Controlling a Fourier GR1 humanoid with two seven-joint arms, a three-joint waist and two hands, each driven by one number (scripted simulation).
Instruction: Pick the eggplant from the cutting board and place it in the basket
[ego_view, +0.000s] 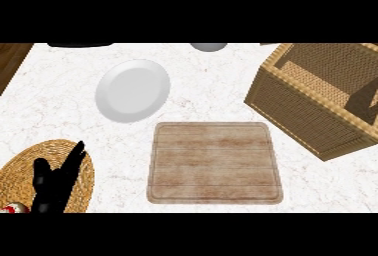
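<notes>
While the left hand (53, 185) rests at the near left over a woven mat (16, 172), fingers straight and slightly spread, holding nothing, the cutting board (214, 162) lies mid-worktop (59, 120). The basket (310, 110) stands far right. Whether the dark shape (363, 100) inside it is the eggplant, I cannot tell. A white plate (133, 90) lies far left.

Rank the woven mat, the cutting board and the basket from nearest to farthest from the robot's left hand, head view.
1. The woven mat, lower left, lying under the left hand.
2. The cutting board, centre, to the hand's right.
3. The basket, far right.
</notes>
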